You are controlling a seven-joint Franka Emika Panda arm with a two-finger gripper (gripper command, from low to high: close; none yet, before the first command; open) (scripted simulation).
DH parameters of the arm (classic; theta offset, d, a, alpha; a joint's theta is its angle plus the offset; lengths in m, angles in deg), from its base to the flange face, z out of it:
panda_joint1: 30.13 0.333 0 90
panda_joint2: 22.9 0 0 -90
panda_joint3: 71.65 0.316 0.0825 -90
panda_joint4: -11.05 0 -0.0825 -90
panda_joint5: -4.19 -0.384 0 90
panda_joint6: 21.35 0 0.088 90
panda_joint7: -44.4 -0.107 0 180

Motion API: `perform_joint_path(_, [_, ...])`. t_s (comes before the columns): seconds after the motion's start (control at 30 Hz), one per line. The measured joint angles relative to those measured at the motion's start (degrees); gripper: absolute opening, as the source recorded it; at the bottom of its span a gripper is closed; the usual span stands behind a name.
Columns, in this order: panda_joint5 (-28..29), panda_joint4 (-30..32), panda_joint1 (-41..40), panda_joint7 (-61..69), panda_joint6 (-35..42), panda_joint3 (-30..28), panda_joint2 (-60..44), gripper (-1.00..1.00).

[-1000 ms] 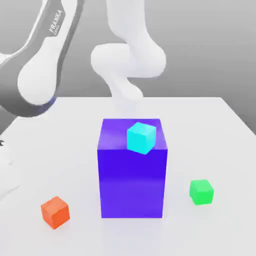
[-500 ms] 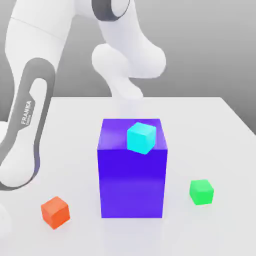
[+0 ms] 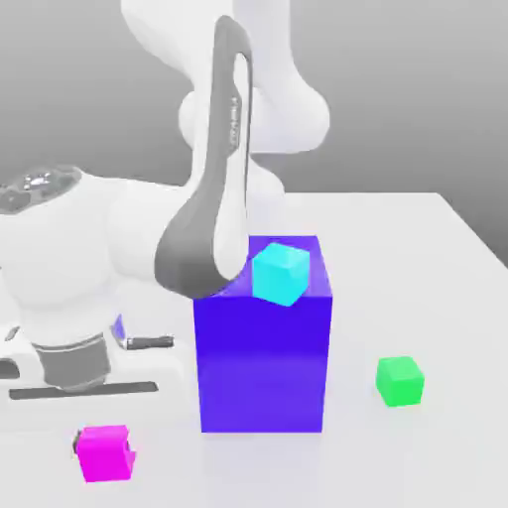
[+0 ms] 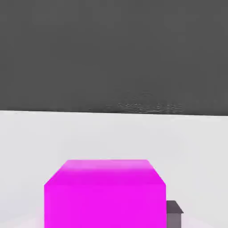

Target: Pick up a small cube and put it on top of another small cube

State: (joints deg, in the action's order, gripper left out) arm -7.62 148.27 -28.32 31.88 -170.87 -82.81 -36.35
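Observation:
The small cyan cube [image 3: 281, 273] rests on top of the big purple block [image 3: 263, 362], near its front right corner. The small green cube [image 3: 400, 381] sits on the table to the exterior view's right of the block. My gripper [image 3: 102, 448] is low at the exterior view's front left, far from both. One of its fingers is magenta. A dark fingertip [image 3: 77, 444] is beside it. In the hand view the magenta finger shows with one grey fingertip [image 4: 174, 213] beside it.
The white arm's forearm [image 3: 213, 198] slants down in front of the purple block's upper left corner. The hand's body [image 3: 64, 347] hangs over the table's left part. White table [image 3: 437, 298] stretches on past the green cube.
The arm swung down to the exterior view's front left and the gripper now hides the small orange cube there. Cyan and green cubes have not moved.

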Motion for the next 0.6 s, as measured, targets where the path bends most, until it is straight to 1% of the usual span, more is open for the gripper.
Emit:
perform_joint_path(0.17, [4.4, 8.7, 8.0, 3.9, -1.7, 7.1, 7.9, -1.00])
perform_joint_path(0.3, [7.8, 16.6, 21.4, 8.3, -3.2, 13.5, 15.5, -1.00])
perform_joint_path(0.4, [9.6, 22.7, 26.4, 12.2, -3.9, 16.9, 20.6, -1.00])
perform_joint_path(0.47, [10.2, 23.7, 27.0, 12.7, -6.4, 17.6, 18.6, -1.00])
perform_joint_path(0.6, [12.7, 23.7, 27.0, 11.3, -13.8, 17.5, 10.9, -1.00])
